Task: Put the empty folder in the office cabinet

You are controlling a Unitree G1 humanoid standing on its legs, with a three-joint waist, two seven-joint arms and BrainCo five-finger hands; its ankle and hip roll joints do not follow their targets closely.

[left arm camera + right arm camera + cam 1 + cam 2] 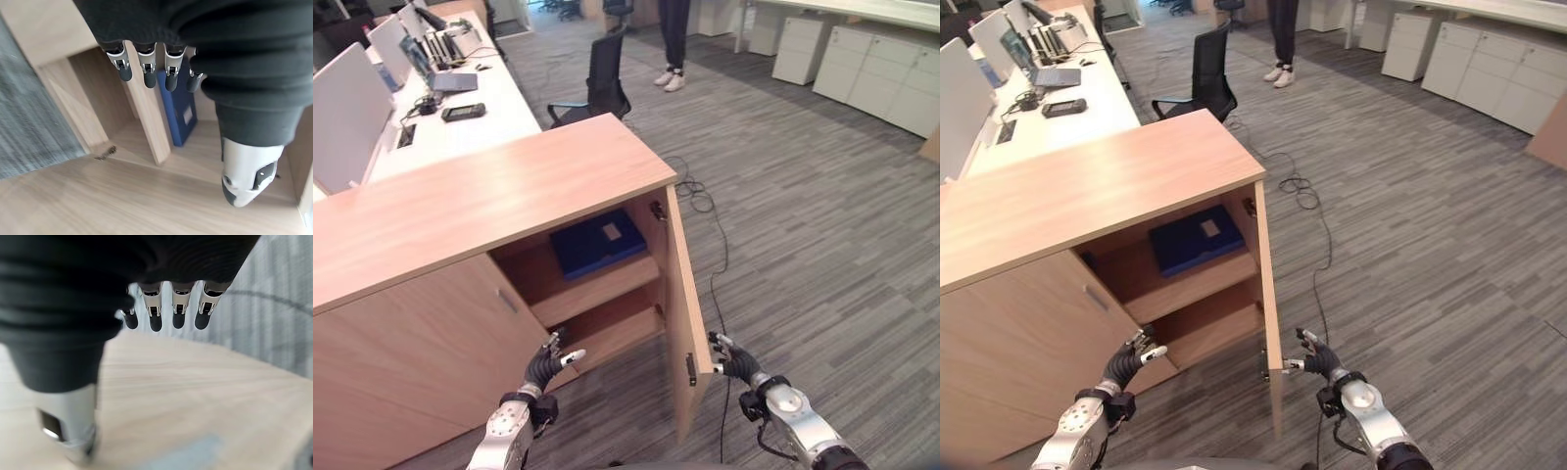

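So the blue flat folder [597, 241] is lying flat on the upper shelf of the light wooden office cabinet [480, 201]. The cabinet's open wooden door [688, 304] sticks out toward the robot, between its two hands. Left hand [548, 364] hovers by the lower shelf, fingers loose and holding nothing. Right hand [732, 358] is right at the door's edge, fingers relaxed too; can't tell if it's touching. Behind the cabinet there's a white desk surface [480, 122] with laptops, a black office chair [597, 88], and a person's legs [673, 44], cut off at the top.
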